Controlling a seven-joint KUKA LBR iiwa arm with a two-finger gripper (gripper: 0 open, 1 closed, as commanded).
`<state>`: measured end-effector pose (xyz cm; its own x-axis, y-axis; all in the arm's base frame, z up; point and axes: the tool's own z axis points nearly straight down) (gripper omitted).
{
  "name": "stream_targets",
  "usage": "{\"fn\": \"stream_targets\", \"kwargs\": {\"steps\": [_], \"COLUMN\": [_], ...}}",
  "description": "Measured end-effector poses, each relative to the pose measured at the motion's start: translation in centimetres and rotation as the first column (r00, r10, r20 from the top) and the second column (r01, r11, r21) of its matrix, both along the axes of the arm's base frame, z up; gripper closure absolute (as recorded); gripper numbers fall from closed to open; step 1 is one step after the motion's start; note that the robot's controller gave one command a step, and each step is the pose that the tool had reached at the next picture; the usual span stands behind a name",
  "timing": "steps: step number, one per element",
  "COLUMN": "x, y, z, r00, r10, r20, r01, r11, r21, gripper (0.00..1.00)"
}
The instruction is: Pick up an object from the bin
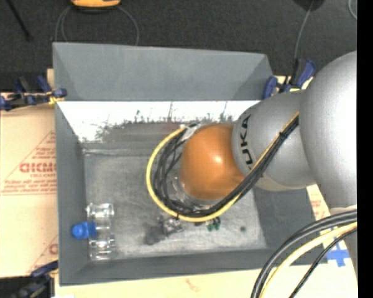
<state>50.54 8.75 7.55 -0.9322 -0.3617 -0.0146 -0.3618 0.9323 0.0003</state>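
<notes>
Three small things lie along the near side of the grey bin's (68, 185) floor. In the near left corner is a clear plastic piece (101, 231) with a round blue cap (80, 230) on its left side. Toward the middle is a small dark grey piece (155, 234) of uneven shape, and a little to its right a tiny green piece (212, 225). The three are well apart from each other.

Just behind the dark grey piece the gripper (171, 221) comes down close to the floor, nearest to that piece. Whether it is spread or closed, or has hold of anything, I cannot tell, because the round orange cover (208, 163) and a loop of yellow and black cables (150, 172) hide it. Farther back and right, the silver arm (311, 135) crosses the bin's rim.
</notes>
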Motion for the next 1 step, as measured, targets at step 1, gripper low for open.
{"fn": "stream_targets", "kwargs": {"steps": [1], "x": [-0.25], "y": [2.68], "z": [16.97], "r00": [1.0], "r10": [0.028], "r20": [-0.002], "r01": [-0.028], "r11": [1.0], "r21": [-0.004], "gripper": [1.0]}}
